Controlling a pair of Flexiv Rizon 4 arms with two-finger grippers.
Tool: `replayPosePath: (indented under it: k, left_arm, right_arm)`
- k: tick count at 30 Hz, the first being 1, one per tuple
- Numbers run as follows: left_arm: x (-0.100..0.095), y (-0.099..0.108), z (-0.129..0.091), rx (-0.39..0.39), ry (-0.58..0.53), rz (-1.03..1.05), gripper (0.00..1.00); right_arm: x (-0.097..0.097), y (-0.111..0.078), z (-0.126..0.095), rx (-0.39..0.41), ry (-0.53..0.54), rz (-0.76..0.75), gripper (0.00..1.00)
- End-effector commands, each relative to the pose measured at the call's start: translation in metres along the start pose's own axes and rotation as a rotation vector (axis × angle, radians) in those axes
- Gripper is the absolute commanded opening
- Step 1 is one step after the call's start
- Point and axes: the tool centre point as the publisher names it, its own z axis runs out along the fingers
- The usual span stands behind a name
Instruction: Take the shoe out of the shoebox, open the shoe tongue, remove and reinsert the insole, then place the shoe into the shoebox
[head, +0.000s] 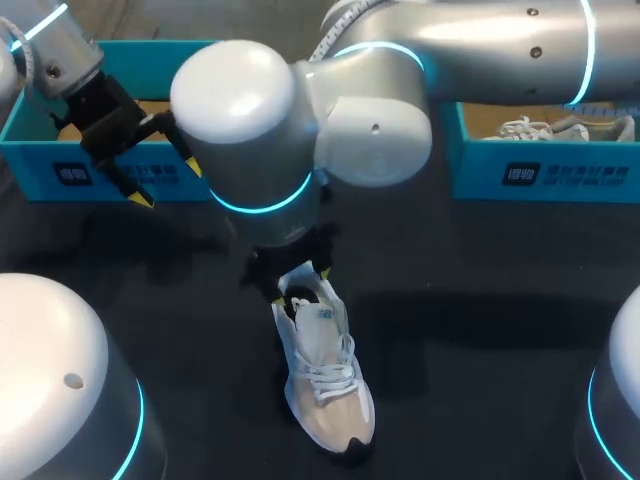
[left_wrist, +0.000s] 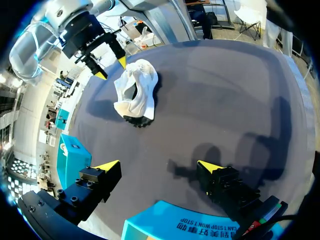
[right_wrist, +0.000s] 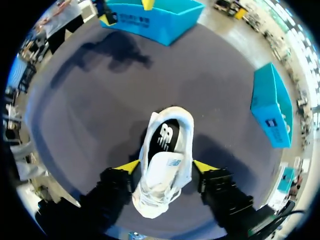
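A white lace-up shoe (head: 325, 375) lies on the dark table, toe toward the front edge. In the right wrist view its tongue (right_wrist: 165, 162) is folded toward the toe and a black insole (right_wrist: 167, 135) shows inside the shoe (right_wrist: 162, 195). My right gripper (right_wrist: 166, 166) stands open over the shoe's middle, one yellow tip at each side. It hangs under the big wrist (head: 293, 272) and shows above the shoe (left_wrist: 137, 92) in the left wrist view. My left gripper (left_wrist: 159, 166) is open and empty at the front wall of the blue shoebox (head: 110, 170) at back left.
A second blue box (head: 540, 175) at back right holds another white shoe (head: 545, 128). My right arm spans the table's back from the right. Two white domes with blue rings sit at the near corners, one left (head: 50, 370) and one right (head: 620, 400).
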Motion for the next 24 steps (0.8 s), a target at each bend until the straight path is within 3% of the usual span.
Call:
replayPosePath:
  k: [1,6,8,22,24]
  left_arm:
    - [0.0,-0.001,0.0,-0.003,0.002,0.0,1.0]
    - [0.0,-0.001,0.0,-0.003,0.002,0.0,1.0]
    - [0.0,-0.001,0.0,-0.003,0.002,0.0,1.0]
    - [0.0,-0.001,0.0,-0.003,0.002,0.0,1.0]
    - [0.0,-0.001,0.0,-0.003,0.002,0.0,1.0]
  right_arm:
    - [-0.004,0.002,-0.007,0.014,0.006,-0.048,1.0]
    - [-0.005,0.004,-0.02,-0.021,0.049,-0.145,1.0]
    - [-0.005,0.001,-0.023,-0.081,0.134,-0.304,1.0]
    - [-0.005,0.001,-0.023,-0.081,0.134,-0.304,1.0]
    - [-0.005,0.008,-0.022,-0.082,0.096,-0.402,1.0]
